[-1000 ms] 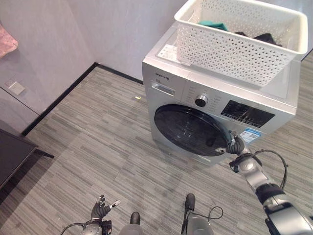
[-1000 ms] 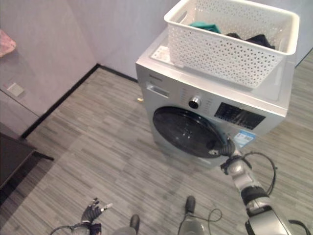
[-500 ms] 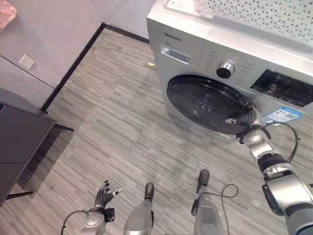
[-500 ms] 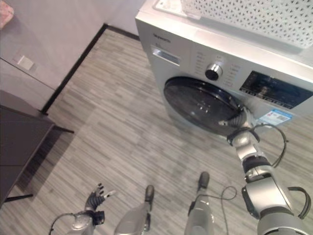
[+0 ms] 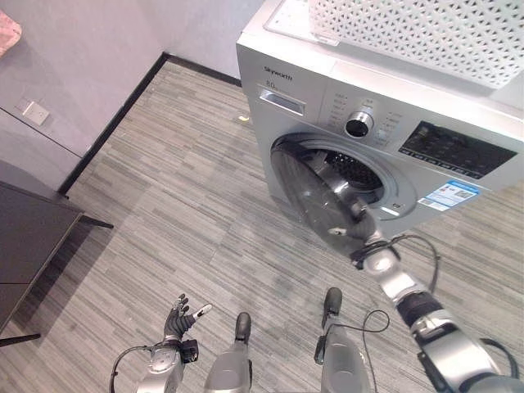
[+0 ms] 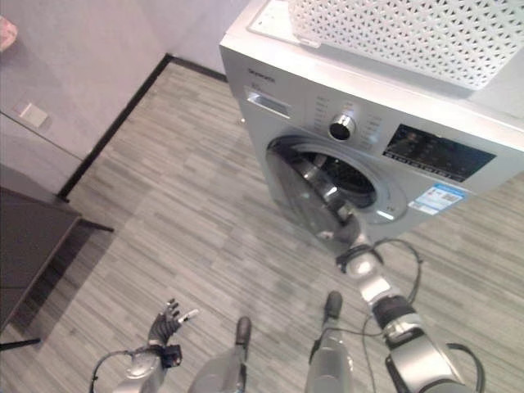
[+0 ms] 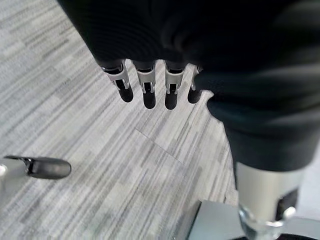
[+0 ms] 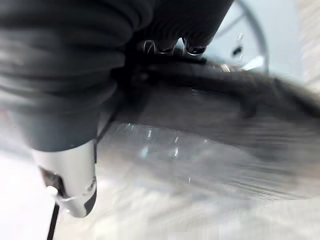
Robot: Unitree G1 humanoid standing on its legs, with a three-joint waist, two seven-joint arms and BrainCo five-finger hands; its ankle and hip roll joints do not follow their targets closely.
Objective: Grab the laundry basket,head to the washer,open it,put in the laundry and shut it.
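Silver washer (image 5: 393,123) door (image 5: 315,196) stands ajar, right hand (image 5: 366,242) curled on its edge.

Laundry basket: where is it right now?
The white laundry basket sits on top of the washing machine, toward its right side, above the control panel and the partly open door.

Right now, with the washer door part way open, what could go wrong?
1. The right hand is at the free edge of the door, which is only part open. If the hand slips off, the door may stop short of fully open.
2. The white laundry basket sits on top of the washer, right above the door. A hard pull might jolt it.
3. The left hand hangs low and open, far from the washer, so it probably cannot steady anything.
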